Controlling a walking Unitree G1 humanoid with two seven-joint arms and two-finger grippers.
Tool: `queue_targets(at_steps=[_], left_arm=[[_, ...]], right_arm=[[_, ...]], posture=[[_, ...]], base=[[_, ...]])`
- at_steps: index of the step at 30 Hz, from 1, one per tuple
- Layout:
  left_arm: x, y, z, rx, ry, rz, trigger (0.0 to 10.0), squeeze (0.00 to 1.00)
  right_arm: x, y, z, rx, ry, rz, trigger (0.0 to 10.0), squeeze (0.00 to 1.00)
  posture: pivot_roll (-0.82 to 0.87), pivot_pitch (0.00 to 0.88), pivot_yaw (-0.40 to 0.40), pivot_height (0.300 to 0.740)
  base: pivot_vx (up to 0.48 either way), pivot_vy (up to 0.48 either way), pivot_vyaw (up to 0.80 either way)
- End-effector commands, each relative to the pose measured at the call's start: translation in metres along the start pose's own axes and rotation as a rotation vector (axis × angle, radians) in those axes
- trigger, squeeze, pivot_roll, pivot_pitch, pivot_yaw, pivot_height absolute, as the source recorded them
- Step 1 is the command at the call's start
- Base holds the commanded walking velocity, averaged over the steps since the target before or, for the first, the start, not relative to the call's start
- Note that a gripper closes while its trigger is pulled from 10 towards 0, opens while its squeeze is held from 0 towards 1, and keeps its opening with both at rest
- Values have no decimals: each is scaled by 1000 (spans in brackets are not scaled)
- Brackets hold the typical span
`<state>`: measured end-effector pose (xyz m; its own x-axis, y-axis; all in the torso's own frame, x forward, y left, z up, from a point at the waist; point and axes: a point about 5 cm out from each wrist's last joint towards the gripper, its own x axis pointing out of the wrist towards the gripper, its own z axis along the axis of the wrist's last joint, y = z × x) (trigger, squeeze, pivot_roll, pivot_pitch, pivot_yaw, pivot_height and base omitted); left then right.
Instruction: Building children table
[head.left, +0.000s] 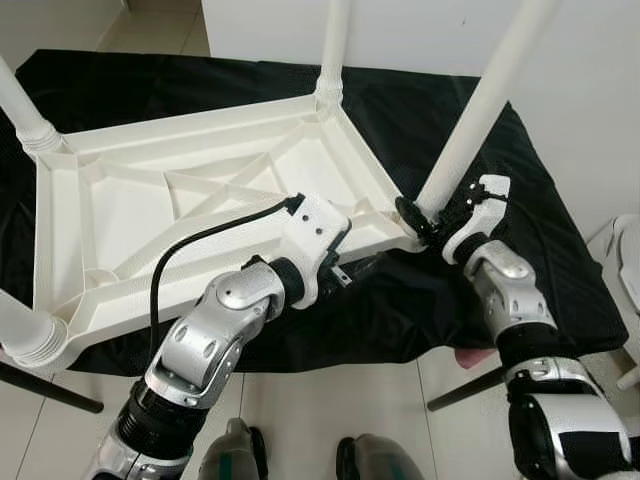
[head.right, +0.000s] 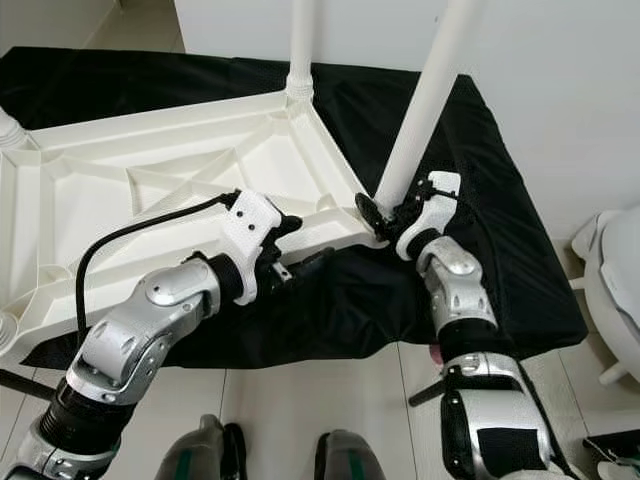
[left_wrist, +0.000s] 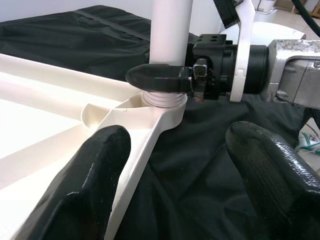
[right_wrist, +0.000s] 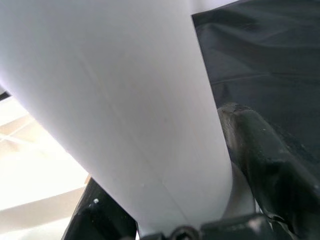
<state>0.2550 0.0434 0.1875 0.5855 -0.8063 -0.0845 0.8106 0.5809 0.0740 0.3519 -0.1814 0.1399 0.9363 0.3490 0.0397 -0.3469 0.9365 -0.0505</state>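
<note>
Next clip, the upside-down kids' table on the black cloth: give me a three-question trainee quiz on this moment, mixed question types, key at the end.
1. True or false: the right gripper is closed around the base of the near-right table leg.
2. Multiple choice: the white tabletop lies (A) upright on the floor, (B) upside down on the black cloth, (C) leaning on the wall.
3. Fill in: the left gripper has its fingers ____, one on each side of the tabletop's near rim.

Key: 1 true; 2 B; 3 open.
</note>
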Motion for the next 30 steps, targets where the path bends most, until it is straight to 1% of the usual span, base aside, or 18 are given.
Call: queue_targets(at_steps=[1, 2, 4, 5, 6, 7, 8, 10, 11, 13, 14, 16, 17, 18, 20, 24, 25, 30], left_arm=[[1, -4, 2, 12, -13, -23, 10000, 0], [1, -5, 2, 11, -13, -24, 10000, 0], [1, -5, 2, 11, -13, -24, 10000, 0], [0, -5, 2, 11, -12, -26, 10000, 0], [0, -5, 2, 11, -12, -26, 10000, 0], [0, -6, 1, 11, -12, -27, 10000, 0], [0, -6, 1, 11, -12, -27, 10000, 0], [0, -7, 1, 11, -12, -30, 10000, 0], [0, -7, 1, 11, -12, -30, 10000, 0], [0, -7, 1, 11, -12, -33, 10000, 0], [0, -7, 1, 11, -12, -33, 10000, 0], [0, -8, 0, 13, -11, -35, 10000, 0], [0, -8, 0, 13, -11, -35, 10000, 0], [0, -8, 0, 13, -11, -36, 10000, 0], [0, -9, 0, 13, -11, -37, 10000, 0], [0, -9, 0, 13, -10, -37, 10000, 0], [0, -9, -1, 13, -9, -37, 10000, 0], [-1, -10, -1, 12, -7, -37, 10000, 0]], right_arm=[[-3, 6, -12, 14, 53, -23, 10000, 0], [-2, 14, -11, 22, 50, -49, 10000, 0], [-2, 14, -11, 22, 50, -49, 10000, 0], [0, 22, -10, 37, 44, -91, 10000, 0], [0, 22, -10, 37, 44, -91, 10000, 0], [0, 34, -5, 45, 26, -230, 10000, 0], [0, 34, -5, 45, 26, -230, 10000, 0], [-2, 39, -1, 45, 7, -348, 10000, 0], [-2, 39, -1, 45, 7, -348, 10000, 0], [-3, 49, 3, 72, -18, -448, 10000, 0], [-3, 49, 3, 72, -18, -448, 10000, 0], [-5, 58, 5, 94, -25, -530, 10000, 0], [-5, 58, 5, 94, -25, -530, 10000, 0], [-6, 63, 7, 99, -34, -559, 10000, 0], [-5, 72, 9, 118, -22, -552, 10000, 0], [-6, 72, 9, 116, -17, -558, 10000, 0], [-9, 70, 8, 115, -5, -583, 10000, 0], [-12, 68, 7, 104, 1, -604, 10000, 0]], posture=[[-132, 66, -24, 740], [-131, 64, -26, 740], [-131, 64, -26, 740], [-131, 62, -26, 740], [-131, 62, -26, 740], [-127, 55, -30, 740], [-127, 55, -30, 740], [-127, 54, -30, 740], [-127, 54, -30, 740], [-126, 47, -31, 740], [-126, 47, -31, 740], [-121, 43, -33, 740], [-121, 43, -33, 740], [-119, 40, -34, 740], [-118, 38, -35, 740], [-116, 34, -36, 740], [-114, 34, -38, 740], [-115, 34, -38, 740]], base=[[0, 0, 0], [0, 0, 0], [0, 0, 0], [0, 0, 0], [0, 0, 0], [0, 0, 0], [0, 0, 0], [0, 0, 0], [0, 0, 0], [0, 0, 0], [0, 0, 0], [0, 0, 0], [0, 0, 0], [0, 0, 0], [0, 0, 0], [0, 0, 0], [0, 0, 0], [0, 0, 0]])
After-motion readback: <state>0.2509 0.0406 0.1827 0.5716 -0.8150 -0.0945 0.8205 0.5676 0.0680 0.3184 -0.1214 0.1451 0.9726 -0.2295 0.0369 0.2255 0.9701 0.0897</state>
